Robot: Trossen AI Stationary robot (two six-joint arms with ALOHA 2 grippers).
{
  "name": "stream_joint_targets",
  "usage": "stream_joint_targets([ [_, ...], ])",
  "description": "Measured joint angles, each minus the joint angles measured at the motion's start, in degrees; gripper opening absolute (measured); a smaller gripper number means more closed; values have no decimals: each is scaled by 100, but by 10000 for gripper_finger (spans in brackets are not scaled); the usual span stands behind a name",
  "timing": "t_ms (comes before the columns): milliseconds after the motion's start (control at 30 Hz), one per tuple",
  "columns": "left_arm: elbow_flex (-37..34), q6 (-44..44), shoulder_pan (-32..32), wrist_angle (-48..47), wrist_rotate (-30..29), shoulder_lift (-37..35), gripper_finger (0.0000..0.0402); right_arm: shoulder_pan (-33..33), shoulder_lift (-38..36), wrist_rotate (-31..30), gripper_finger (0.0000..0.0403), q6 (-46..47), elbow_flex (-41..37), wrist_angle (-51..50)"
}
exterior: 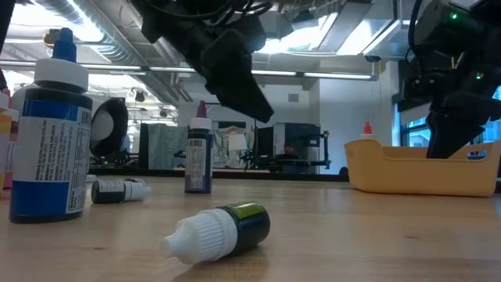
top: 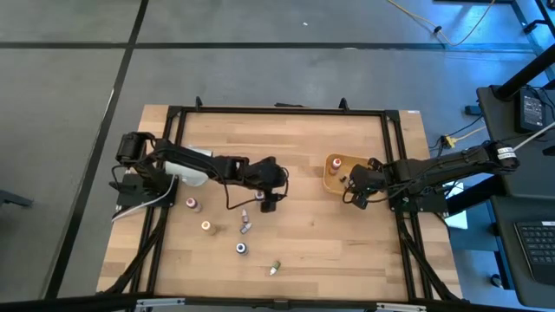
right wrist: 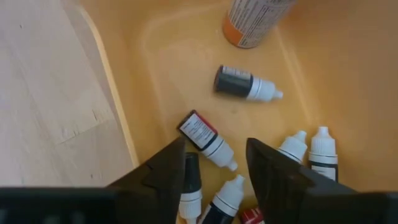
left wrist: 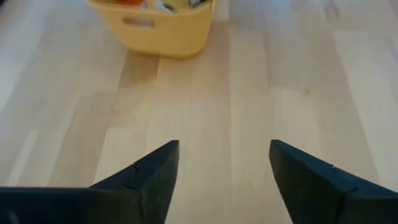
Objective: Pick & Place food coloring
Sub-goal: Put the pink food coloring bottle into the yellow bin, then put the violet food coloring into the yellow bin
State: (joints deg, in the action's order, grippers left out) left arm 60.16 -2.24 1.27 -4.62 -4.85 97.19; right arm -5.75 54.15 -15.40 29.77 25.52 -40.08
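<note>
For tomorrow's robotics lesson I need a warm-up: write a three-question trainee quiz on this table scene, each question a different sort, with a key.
1. True or false: the right claw hangs over the yellow tray.
2. Multiple choice: the green-bodied bottle nearest the low camera is A) upright B) lying on its side C) in the tray.
3. Fill in: between the open fingers of the left claw there is only bare ____.

Key:
1. True; its open fingers frame the small bottles lying in the tray.
2. B.
3. Wooden table.

One camera looked straight down on the bench (top: 303, 186), one level across it, while the right wrist camera viewed the yellow tray (left wrist: 165, 31) closely.
</note>
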Motion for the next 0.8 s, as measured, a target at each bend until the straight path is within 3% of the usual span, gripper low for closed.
stream_joint_targets([
  [267, 863, -199, -43, -2055, 9, -80, 287, 1, 0, 0, 179, 2, 0, 5],
  [467, 1000, -1018, -7, -2691, 150, -96, 292, 1, 0, -1, 179, -1, 2, 7],
  [600, 928, -1086, 24, -3149, 465, -70, 292, -1, 0, -2, 179, -1, 2, 11],
  [800, 867, -1404, 14, -3313, 444, -63, 292, 1, 0, -2, 179, -1, 2, 24],
])
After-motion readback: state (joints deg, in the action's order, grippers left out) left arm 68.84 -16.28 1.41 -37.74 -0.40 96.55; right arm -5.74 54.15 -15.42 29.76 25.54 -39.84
